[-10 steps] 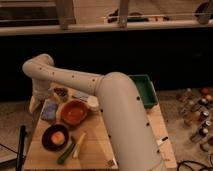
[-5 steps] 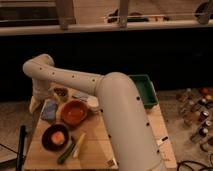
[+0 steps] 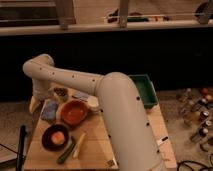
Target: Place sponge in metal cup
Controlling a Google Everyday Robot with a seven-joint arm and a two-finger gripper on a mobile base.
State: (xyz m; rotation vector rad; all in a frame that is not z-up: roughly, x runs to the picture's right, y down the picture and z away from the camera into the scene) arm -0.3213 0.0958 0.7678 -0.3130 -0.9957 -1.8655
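- The sponge (image 3: 50,110), a pale blue-lavender pad, is seen lying flat on the wooden worktop (image 3: 95,150), just to the left of the orange bowl (image 3: 74,112).
- The metal cup (image 3: 61,93) is located behind the orange bowl and slightly to its left, near the back edge of the worktop; its dark inside is visible.
- The claw (image 3: 35,104) is placed to the left of the orange bowl, beyond the sponge, at the worktop's left edge. Whether it is spread or pressed together cannot be told, nor whether it touches the sponge.
- The arm (image 3: 95,95) is observed reaching from the large white forearm on the right of the orange bowl, across behind it, to an elbow above the claw.
- A flat grey-blue item (image 3: 80,96) is noted just behind the orange bowl, to the right of the metal cup.
- A white round cup (image 3: 93,104) is recorded immediately right of the orange bowl, partly hidden by the arm.
- A dark bowl (image 3: 55,137) holding an orange-pink piece sits in front of the orange bowl, to its left.
- A green tray (image 3: 146,90) stands well to the right of the orange bowl.
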